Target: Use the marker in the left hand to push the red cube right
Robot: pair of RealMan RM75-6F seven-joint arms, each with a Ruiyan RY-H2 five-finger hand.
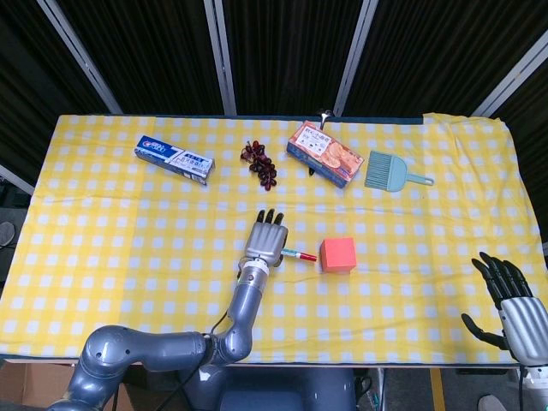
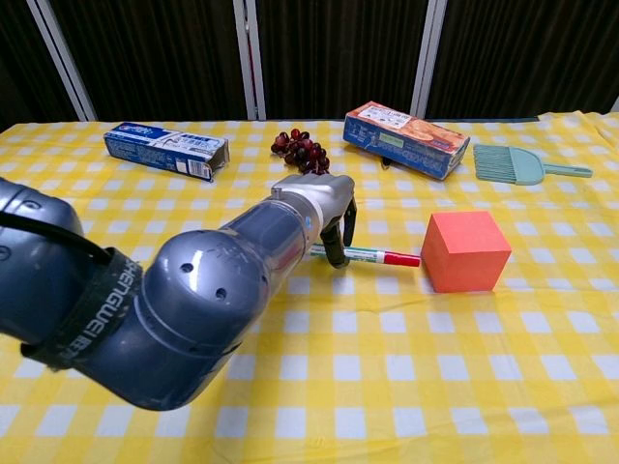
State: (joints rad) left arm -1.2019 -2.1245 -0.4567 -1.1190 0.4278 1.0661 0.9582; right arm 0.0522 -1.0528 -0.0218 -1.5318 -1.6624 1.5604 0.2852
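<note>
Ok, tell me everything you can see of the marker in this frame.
The marker is a slim pen with a white barrel, green print and a red tip. It lies about level just above the checked cloth, held by the left hand, red tip pointing toward the red cube. A small gap shows between tip and cube; nothing else touches it.

cube (image 1: 338, 255) right of marker (image 1: 299, 254) | brush (image 1: 390, 170) behind, well apart

left hand (image 1: 266, 240) holds marker (image 1: 298, 254), tip just short of red cube (image 1: 338, 255).
</note>
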